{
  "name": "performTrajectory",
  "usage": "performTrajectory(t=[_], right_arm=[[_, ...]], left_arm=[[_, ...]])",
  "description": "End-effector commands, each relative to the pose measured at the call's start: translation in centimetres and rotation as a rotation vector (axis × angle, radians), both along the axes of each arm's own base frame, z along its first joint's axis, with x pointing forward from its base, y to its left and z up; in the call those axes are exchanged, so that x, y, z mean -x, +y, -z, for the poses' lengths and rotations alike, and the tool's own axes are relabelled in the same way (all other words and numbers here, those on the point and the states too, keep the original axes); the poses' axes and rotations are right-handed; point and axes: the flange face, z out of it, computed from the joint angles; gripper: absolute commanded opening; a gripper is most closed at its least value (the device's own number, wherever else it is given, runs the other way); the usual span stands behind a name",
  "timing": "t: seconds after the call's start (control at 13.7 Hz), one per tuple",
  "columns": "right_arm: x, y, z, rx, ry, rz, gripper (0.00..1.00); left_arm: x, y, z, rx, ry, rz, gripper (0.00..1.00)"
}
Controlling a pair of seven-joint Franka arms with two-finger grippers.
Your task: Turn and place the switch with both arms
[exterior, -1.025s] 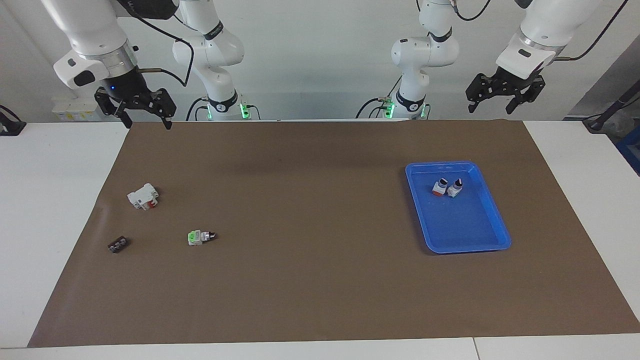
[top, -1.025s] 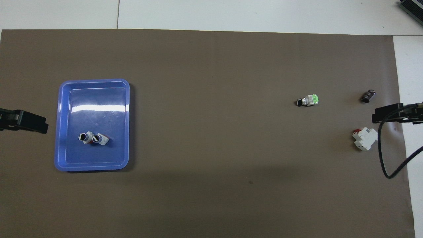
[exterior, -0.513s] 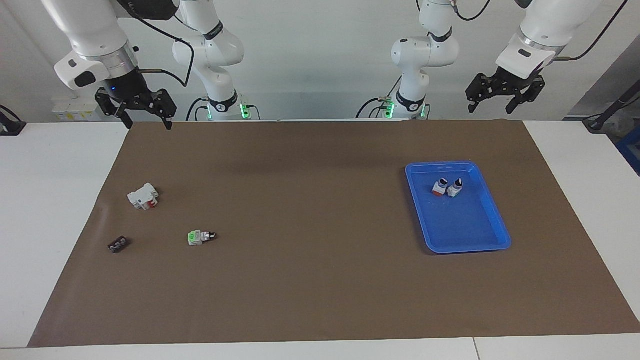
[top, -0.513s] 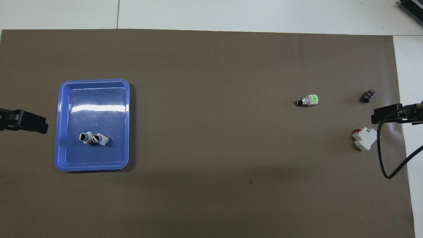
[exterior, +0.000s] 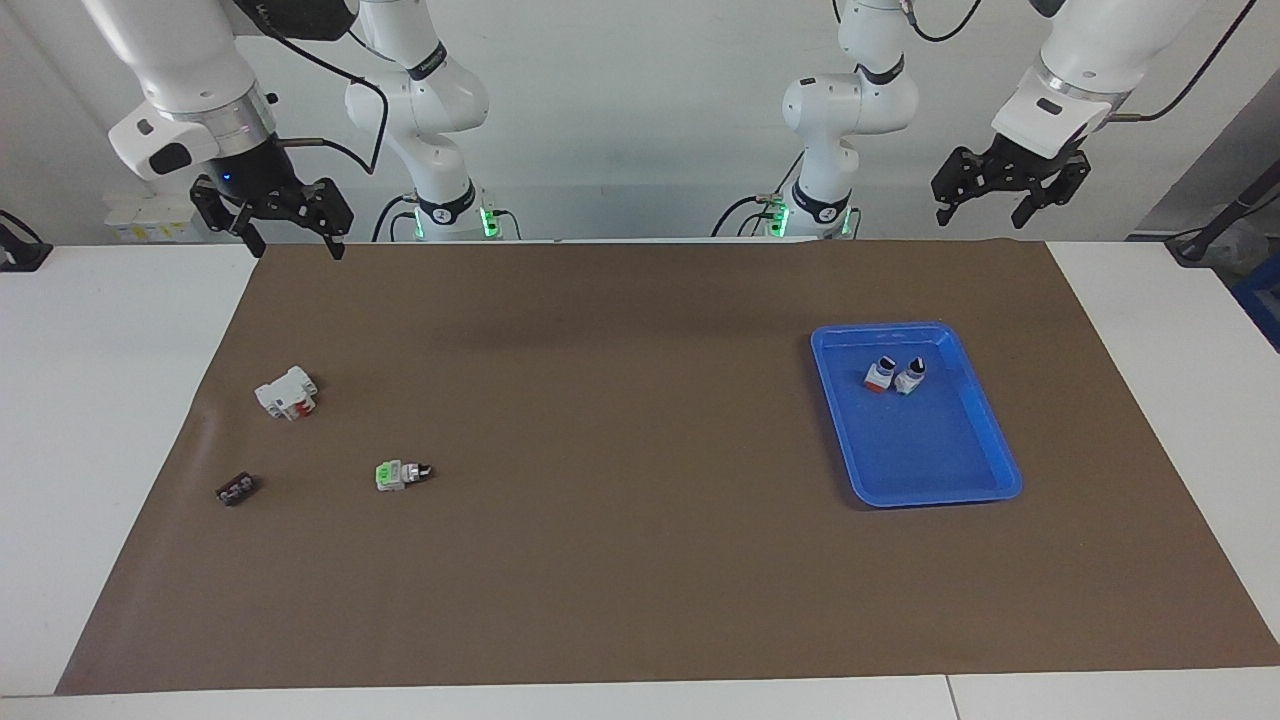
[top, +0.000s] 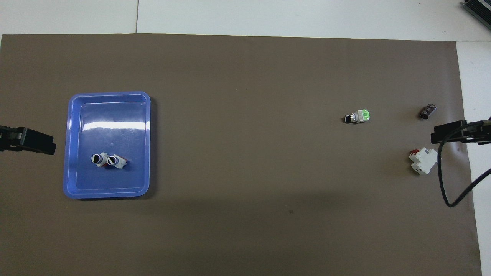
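The switch (exterior: 402, 474) (top: 357, 116) lies on its side on the brown mat toward the right arm's end, with a green block end, a silver middle and a black knob tip. My right gripper (exterior: 295, 246) hangs open and empty, high over the mat's corner by the right arm's base and well apart from the switch. At the left arm's end my left gripper (exterior: 982, 216) is also raised, open and empty, above the mat's edge by the robots.
A blue tray (exterior: 945, 470) (top: 109, 184) at the left arm's end holds two upright switches (exterior: 880, 374) (exterior: 911, 376). A white-and-red block (exterior: 287, 392) (top: 423, 161) lies nearer the robots than the switch. A small dark part (exterior: 236, 490) (top: 427, 111) lies near the mat's edge.
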Motion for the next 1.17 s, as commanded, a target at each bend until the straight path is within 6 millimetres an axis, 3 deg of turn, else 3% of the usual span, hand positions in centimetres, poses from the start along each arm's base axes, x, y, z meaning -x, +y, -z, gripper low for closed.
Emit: performTrajectory(t=[0.0, 0.29, 0.44, 0.88, 1.1], right_arm=[[0.4, 0.0, 0.2, 0.004, -0.013, 0.021, 1.00], [-1.1, -0.2, 2.7, 0.005, -0.030, 0.022, 1.00], [-2.6, 0.7, 4.2, 0.004, -0.055, 0.004, 1.00], [-10.0, 4.6, 16.4, -0.020, -0.032, -0.276, 1.00], [-11.6, 4.7, 21.9, -0.019, -0.004, -0.547, 1.00]], left_arm=[[0.8, 0.2, -0.1, 0.009, 0.001, -0.012, 1.00], [0.8, 0.2, -0.1, 0.009, 0.000, -0.012, 1.00], [0.8, 0.2, -0.1, 0.009, 0.001, -0.012, 1.00], [0.8, 0.2, -0.1, 0.009, 0.001, -0.012, 1.00], [0.8, 0.2, -0.2, 0.009, 0.000, -0.012, 1.00]])
